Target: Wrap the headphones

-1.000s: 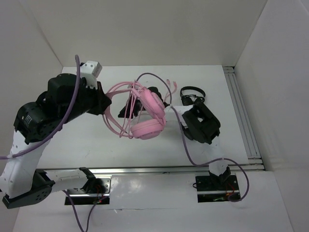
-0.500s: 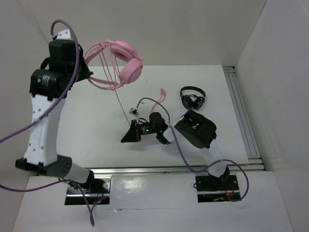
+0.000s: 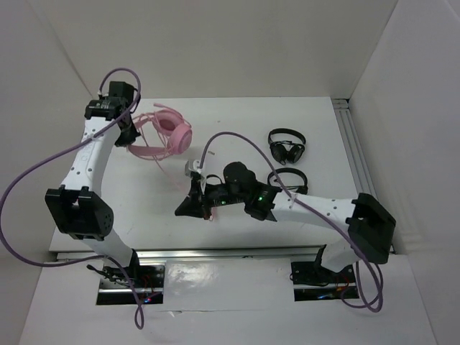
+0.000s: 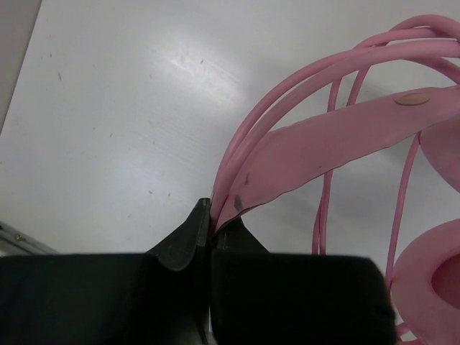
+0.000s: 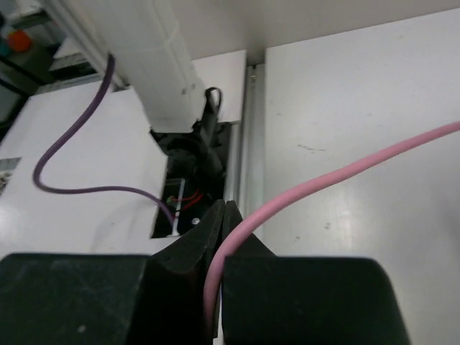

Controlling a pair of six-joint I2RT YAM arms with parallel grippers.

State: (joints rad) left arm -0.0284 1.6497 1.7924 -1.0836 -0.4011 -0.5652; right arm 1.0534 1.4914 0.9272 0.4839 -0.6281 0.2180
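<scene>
We see a white desk (image 3: 144, 205) boxed in by white walls (image 3: 237, 43). Two black headphones (image 3: 287, 146) lie toward its right edge. The pink headphones (image 3: 164, 136) are at the far-left corner, with the left fingers (image 4: 205, 219) clamped on their headband. The right fingers (image 5: 218, 219) pinch the cord (image 5: 345, 172) mid-desk.

The top external view looks down from above and behind the left arm's base (image 3: 133, 273) and right arm's base (image 3: 320, 272), which sit at its near edge, and from well back takes in the whole tabletop (image 3: 158, 215) up to the far wall (image 3: 215, 43). The left wrist view sits close behind the left arm's jaws, facing the far-left tabletop and the headphones (image 3: 180, 135), which the top view shares. The right wrist view looks closely past the right arm's jaws toward the near-left rail (image 5: 253, 144), sharing the pink cord (image 5: 323, 180) and that left base.
</scene>
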